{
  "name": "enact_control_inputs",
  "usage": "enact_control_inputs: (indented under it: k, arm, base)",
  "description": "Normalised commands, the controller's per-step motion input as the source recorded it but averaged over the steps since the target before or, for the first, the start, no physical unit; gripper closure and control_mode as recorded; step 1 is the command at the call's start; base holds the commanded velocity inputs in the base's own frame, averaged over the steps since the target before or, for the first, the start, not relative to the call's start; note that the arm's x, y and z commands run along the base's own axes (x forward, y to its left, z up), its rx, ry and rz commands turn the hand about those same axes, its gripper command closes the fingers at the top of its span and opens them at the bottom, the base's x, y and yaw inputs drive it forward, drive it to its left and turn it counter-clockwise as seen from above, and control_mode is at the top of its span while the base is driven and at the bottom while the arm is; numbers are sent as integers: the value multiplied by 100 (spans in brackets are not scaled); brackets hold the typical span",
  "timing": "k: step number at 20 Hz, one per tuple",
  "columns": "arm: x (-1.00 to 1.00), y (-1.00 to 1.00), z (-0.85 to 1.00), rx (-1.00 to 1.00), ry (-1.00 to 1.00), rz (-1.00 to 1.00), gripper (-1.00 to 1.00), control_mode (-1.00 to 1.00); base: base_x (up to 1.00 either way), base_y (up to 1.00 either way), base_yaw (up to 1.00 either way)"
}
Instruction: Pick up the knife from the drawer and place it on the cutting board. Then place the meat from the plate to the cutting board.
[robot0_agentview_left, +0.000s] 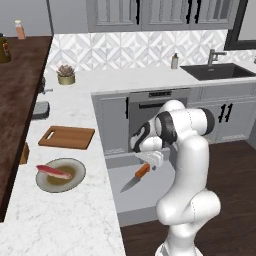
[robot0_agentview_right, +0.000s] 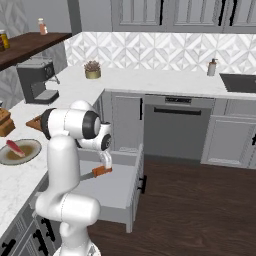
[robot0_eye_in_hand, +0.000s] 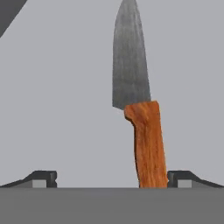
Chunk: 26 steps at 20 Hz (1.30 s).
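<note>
Gripper (robot0_eye_in_hand: 112, 178): lowered into the drawer (robot0_agentview_left: 150, 195), jaws spread wide apart; nothing is clasped.
Knife (robot0_eye_in_hand: 139, 113): laid flat on the drawer floor, its orange-brown handle set between the two fingertips, nearer to one of them, blade pointed away from the hand.
Cutting board (robot0_agentview_left: 67, 137): seen on the white counter (robot0_agentview_left: 75, 215), bare.
Meat (robot0_agentview_left: 53, 172): laid across the plate (robot0_agentview_left: 75, 179), just in front of the board.
</note>
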Motion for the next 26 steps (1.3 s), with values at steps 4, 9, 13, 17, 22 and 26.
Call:
enact_control_inputs:
  k: [4, 9, 13, 17, 22, 26]
  arm:
    - [19, 13, -1, 0, -9, 13, -100, -100]
    - [1, 12, -28, 0, -3, 16, -100, -100]
    - [3, 25, -21, 0, -2, 18, -100, -100]
    - [38, 4, -7, 0, 0, 9, -100, -100]
    - [30, 2, -26, 0, 0, 5, -100, -100]
    - [-73, -11, -45, -2, 0, 12, -100, -100]
  base:
    - [0, 0, 0]
    - [0, 0, 0]
    - [0, 0, 0]
    - [0, 0, 0]
    - [0, 0, 0]
    - [0, 0, 0]
